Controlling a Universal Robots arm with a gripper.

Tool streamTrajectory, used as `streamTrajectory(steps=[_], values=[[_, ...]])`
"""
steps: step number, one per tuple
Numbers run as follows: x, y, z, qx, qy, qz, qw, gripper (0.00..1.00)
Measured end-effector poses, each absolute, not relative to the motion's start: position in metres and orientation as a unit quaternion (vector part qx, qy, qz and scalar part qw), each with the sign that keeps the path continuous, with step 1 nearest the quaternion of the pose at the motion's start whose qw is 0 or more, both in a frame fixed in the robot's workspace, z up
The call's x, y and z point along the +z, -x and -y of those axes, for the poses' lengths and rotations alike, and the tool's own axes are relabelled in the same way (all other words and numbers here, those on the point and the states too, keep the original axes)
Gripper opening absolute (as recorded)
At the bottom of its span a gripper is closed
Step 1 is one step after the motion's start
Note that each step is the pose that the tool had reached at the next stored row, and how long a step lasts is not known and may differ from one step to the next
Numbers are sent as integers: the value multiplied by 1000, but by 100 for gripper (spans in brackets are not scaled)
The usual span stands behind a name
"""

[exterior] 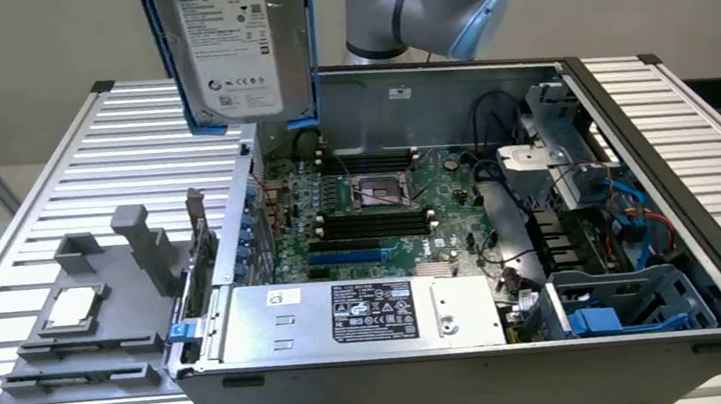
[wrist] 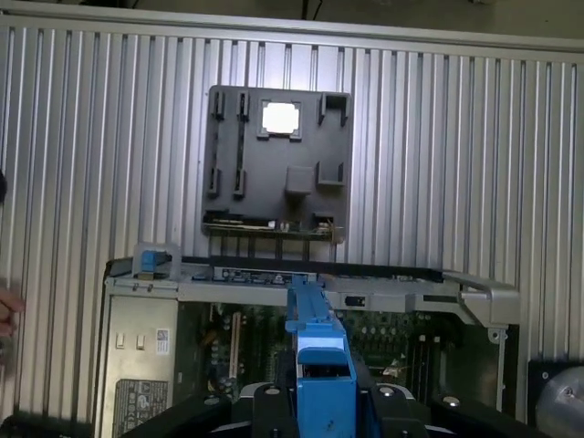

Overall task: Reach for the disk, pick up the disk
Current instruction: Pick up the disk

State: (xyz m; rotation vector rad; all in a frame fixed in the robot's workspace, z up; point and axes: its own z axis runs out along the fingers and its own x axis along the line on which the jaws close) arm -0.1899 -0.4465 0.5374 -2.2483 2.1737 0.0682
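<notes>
The disk, a silver-grey hard drive with a white label and blue rails, hangs upright in the air above the back left corner of the open computer case. It is clear of the case and of the table. In the wrist view one blue rail of the disk runs out from between the black jaws of my gripper, which is shut on it. Below the disk lie the case's edge and the motherboard.
The arm's blue-grey joints stand behind the case. A grey fixture tray with a small square silver chip lies on the slatted table at the exterior view's left. A silver box with a black label sits inside the case's front.
</notes>
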Motion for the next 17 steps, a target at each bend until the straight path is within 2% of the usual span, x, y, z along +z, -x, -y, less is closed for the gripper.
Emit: streamTrajectory(steps=[17], values=[[537, 117, 477, 22, 719, -695, 7, 33]])
